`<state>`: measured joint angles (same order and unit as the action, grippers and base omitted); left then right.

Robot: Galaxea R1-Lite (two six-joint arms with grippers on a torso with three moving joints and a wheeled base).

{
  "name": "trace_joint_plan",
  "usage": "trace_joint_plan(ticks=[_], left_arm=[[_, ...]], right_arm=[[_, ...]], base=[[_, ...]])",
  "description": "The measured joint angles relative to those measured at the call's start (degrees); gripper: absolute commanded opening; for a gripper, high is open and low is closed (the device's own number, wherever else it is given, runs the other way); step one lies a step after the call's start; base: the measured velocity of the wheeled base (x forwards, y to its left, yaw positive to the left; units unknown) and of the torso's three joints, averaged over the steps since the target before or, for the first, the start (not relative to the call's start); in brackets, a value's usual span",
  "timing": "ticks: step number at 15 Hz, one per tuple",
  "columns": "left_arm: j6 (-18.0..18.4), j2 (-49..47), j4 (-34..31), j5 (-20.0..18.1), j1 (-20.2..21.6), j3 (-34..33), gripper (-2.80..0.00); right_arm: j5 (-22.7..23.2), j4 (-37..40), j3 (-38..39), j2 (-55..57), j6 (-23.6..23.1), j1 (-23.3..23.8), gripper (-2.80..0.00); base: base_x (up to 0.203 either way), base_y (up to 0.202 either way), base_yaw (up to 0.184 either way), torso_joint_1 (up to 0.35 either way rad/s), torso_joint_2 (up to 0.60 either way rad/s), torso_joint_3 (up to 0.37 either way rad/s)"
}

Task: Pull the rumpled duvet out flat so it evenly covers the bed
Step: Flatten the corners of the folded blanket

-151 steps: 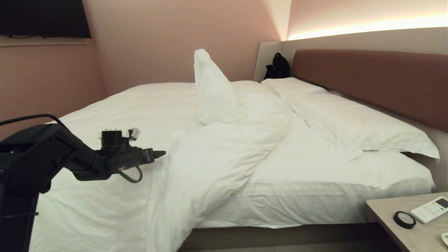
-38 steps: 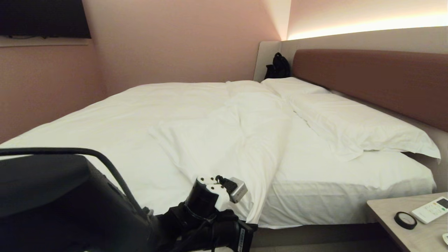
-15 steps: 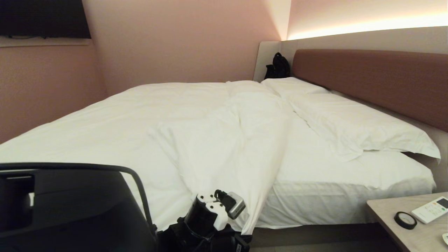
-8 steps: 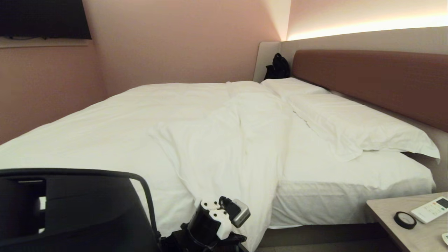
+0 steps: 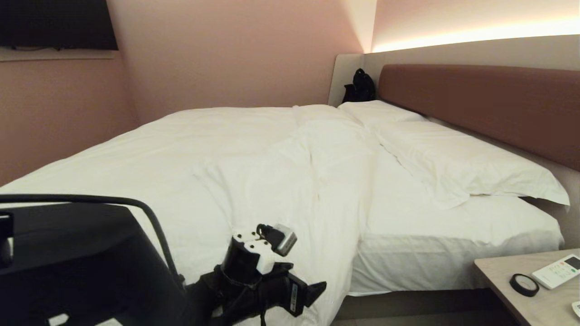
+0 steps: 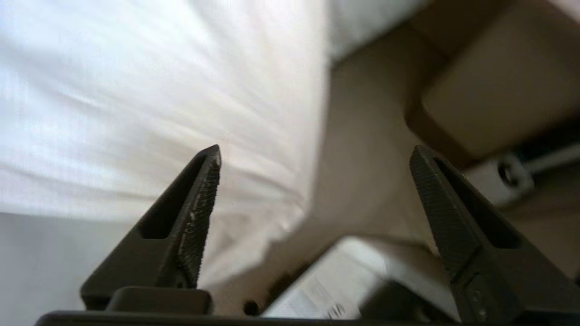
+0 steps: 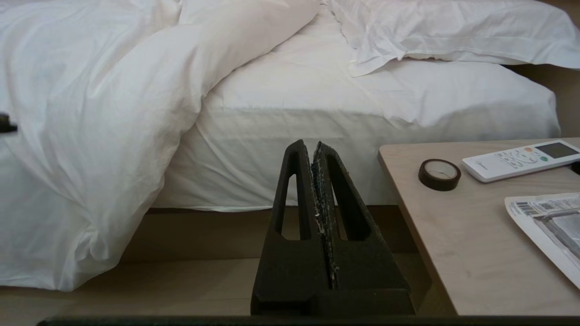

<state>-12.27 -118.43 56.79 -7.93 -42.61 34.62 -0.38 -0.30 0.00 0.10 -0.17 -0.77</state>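
Observation:
The white duvet [image 5: 235,172] lies spread over most of the bed [image 5: 453,235], creased down its middle. Its near edge hangs over the bed's side towards the floor, as the right wrist view shows [image 7: 90,158]. My left gripper [image 5: 315,290] is low at that hanging edge. In the left wrist view it [image 6: 315,151] stands open with nothing between its fingers, the duvet [image 6: 158,90] beside one finger. A strip of bare mattress sheet shows beside the pillows [image 5: 453,163]. My right gripper [image 7: 313,144] is shut and empty, parked low facing the bed's side.
A nightstand [image 5: 507,280] at the front right carries a tape roll [image 5: 524,284] and a remote [image 5: 556,270]. The brown headboard [image 5: 480,104] runs along the right. A black bag [image 5: 359,86] sits at the far corner, and a dark screen [image 5: 54,22] hangs on the left wall.
My left gripper has opened and let go of the duvet's edge, which now hangs down the bed's side. The arm has shifted right at about the same height.

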Motion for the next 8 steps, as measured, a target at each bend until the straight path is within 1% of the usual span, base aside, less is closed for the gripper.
trace_joint_plan(ticks=[2,3,5,7,8], left_arm=[[0.03,2.10,-0.63,0.01,5.23,2.15,0.00],[0.04,3.14,-1.17,-0.02,7.02,3.19,0.00],[-0.01,5.97,-4.53,-0.23,11.35,7.16,0.00],[-0.76,8.65,-9.95,-0.17,15.70,13.29,0.00],[-1.26,9.54,-12.67,-0.08,17.67,16.37,-2.80]], right_arm=[[0.03,0.00,0.00,0.00,0.00,0.00,-2.80],[0.02,-0.04,0.00,0.00,-0.01,-0.02,-2.80],[0.02,0.01,0.00,0.00,-0.04,0.00,-2.80],[0.02,-0.02,0.00,0.00,-0.01,0.09,-2.80],[0.02,-0.02,0.00,0.00,-0.04,0.00,-2.80]], base=[[0.000,0.000,0.000,0.000,0.00,0.000],[0.000,0.000,0.000,0.000,0.00,0.000],[0.000,0.000,0.000,0.000,0.00,0.000],[0.000,0.000,0.000,0.000,0.00,0.000],[0.000,0.000,0.000,0.000,0.00,0.000]])
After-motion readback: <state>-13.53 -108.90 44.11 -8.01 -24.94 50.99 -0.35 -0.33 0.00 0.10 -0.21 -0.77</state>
